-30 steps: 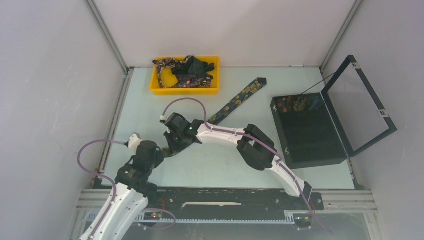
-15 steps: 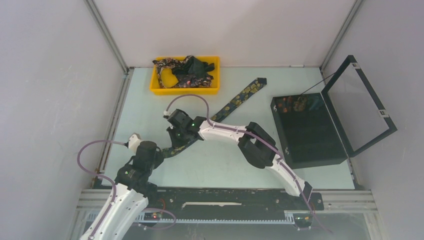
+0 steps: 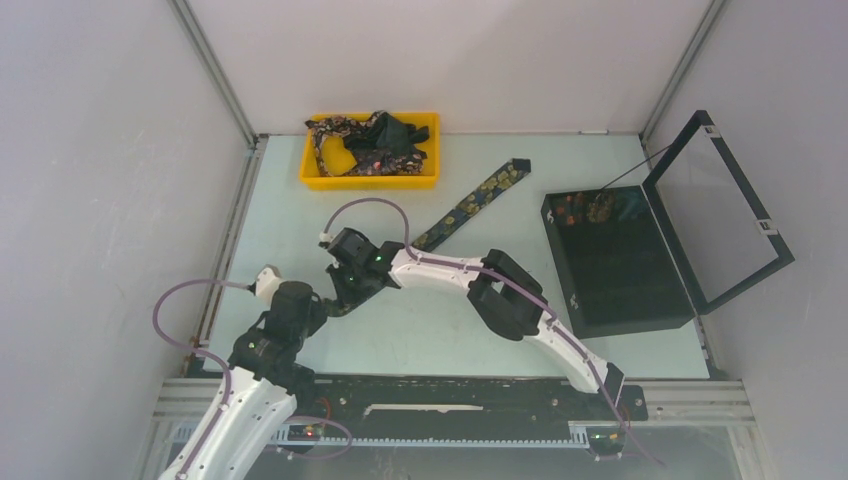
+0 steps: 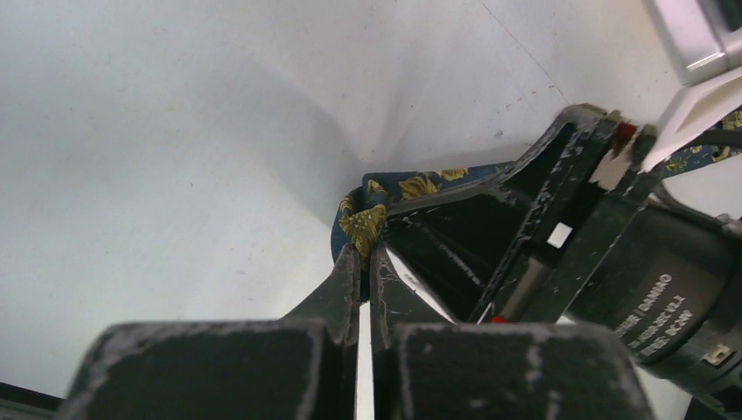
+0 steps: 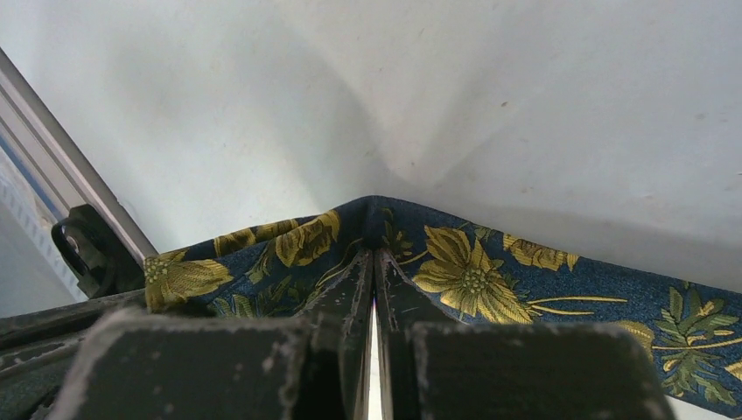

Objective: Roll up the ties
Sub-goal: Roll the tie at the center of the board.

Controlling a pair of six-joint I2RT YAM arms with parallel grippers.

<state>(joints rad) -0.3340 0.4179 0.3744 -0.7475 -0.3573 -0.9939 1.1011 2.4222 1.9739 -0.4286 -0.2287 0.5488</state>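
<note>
The left gripper (image 4: 363,261) is pinching the tie (image 4: 404,185) at its near end, jaws closed on fabric. The right gripper (image 5: 374,261) is clamping it just beyond (the cloth is peaking there). The rest is lying diagonally across the table (image 3: 290,225) past the yellow tray (image 3: 370,182), which is holding more ties (image 3: 372,143).

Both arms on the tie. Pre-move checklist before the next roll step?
1. Left claw gripping the tie: ok, shut on its near end.
2. Right claw gripping: ok, shut on the tie right beside the left one.
3. Free length lying straight on the table, apart from the tray and the box: ok.
4. Room between the claws: not ok, they sit very close together.
5. Roll started at the near end: cannot tell, the claws hide it.
6. Box lid open: ok.
</note>
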